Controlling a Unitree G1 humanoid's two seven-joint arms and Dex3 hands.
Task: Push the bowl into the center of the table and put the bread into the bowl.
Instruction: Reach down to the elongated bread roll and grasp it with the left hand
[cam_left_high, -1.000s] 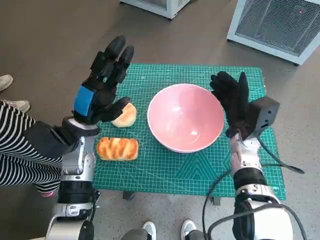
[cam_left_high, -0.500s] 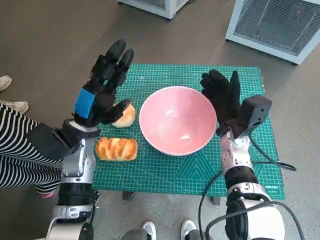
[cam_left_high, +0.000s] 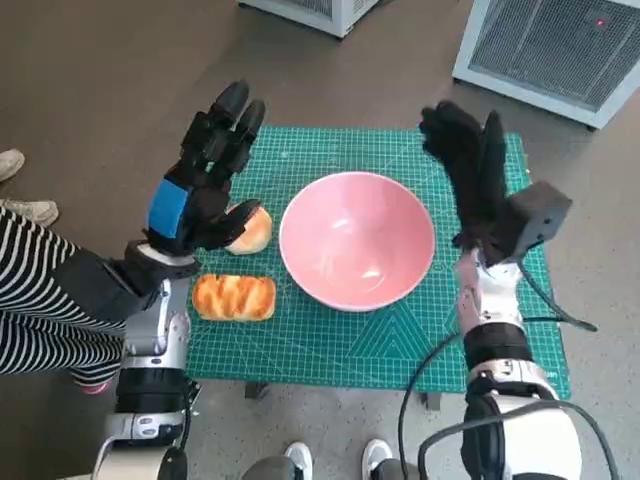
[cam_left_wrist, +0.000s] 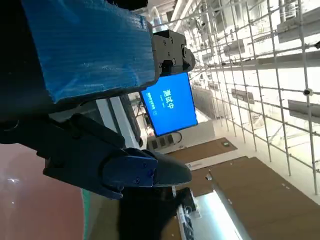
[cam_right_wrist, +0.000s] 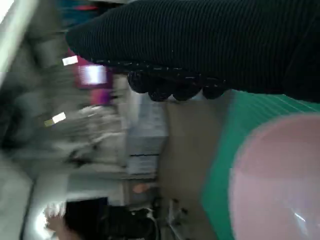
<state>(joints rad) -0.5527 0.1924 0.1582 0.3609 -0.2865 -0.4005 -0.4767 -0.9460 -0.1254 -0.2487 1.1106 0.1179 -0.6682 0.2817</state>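
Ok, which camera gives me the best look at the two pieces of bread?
The head view: it shows the round golden bun, partly behind the left robot hand, and the oblong braided loaf whole on the green cutting mat. The left and right wrist views show neither piece.

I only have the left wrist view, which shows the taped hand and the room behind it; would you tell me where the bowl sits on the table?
Observer: The pink bowl sits about mid-mat, empty.
Operator: Thanks. Is the right hand touching it?
Observer: No. The right hand is raised beside the bowl's far right rim, fingers together, holding nothing.
Operator: And where is the bread?
Observer: A long loaf lies left of the bowl near the table's front edge; a round bun lies just behind it, partly under the left hand, which hovers open above it.
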